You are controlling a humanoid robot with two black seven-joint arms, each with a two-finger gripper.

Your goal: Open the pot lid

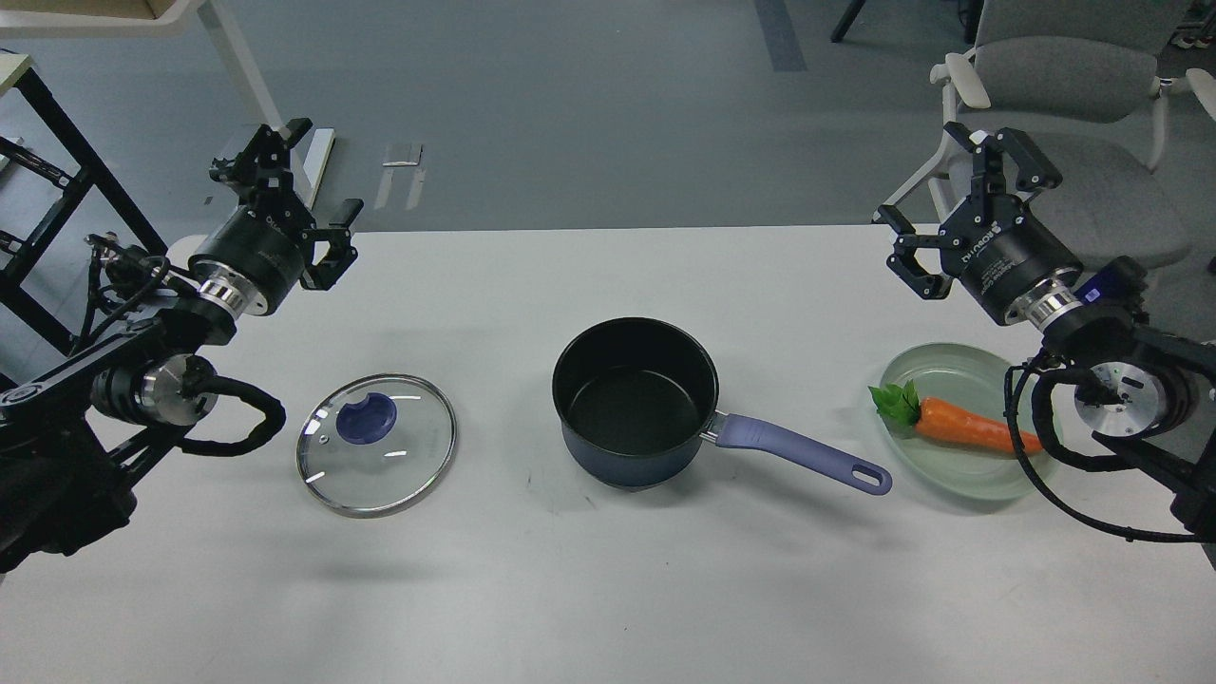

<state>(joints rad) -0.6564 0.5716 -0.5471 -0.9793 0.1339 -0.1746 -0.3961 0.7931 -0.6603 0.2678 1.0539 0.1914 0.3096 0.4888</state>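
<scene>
A dark blue pot (635,404) with a purple handle (804,455) stands open at the table's middle, empty inside. Its glass lid (376,444) with a purple knob lies flat on the table to the pot's left, apart from it. My left gripper (302,188) is open and empty, raised over the table's far left edge, well behind the lid. My right gripper (961,193) is open and empty, raised over the far right edge, behind the plate.
A pale green glass plate (969,367) holding an orange carrot (978,428) with green leaves sits at the right, under my right arm. A grey office chair (1054,76) stands beyond the table's far right corner. White table (608,589).
</scene>
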